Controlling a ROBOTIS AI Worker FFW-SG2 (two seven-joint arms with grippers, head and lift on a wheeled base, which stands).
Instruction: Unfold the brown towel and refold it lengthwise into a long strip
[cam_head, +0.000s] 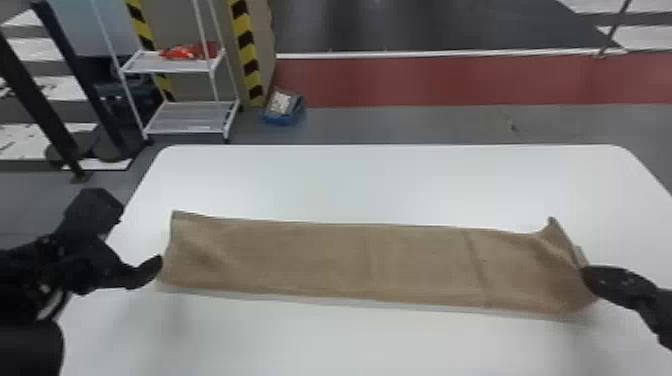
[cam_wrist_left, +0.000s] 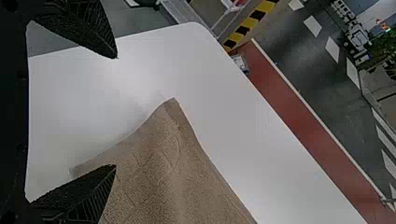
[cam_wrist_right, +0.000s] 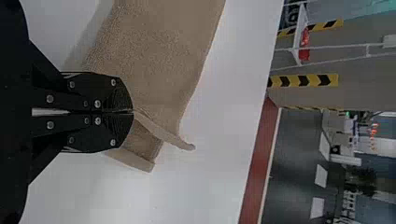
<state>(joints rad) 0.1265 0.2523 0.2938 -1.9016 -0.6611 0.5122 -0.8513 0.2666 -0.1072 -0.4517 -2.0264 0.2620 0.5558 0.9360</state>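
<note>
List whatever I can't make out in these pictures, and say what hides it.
- Right wrist view: the bit of brown towel pinched in the right gripper, hidden by its fingers.
- Head view: how many layers lie under the towel's top face, hidden by that face.
- Head view: the near edge of the table, cut off by the bottom edge.
- Head view: what the red item on the white rack is, too small to tell.

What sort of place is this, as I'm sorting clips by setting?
Likely an industrial or lab-like workspace, perhaps a robot test area: yellow-and-black hazard striping on upright edges, a white open rack, and a broad red floor band edged in white.
</note>
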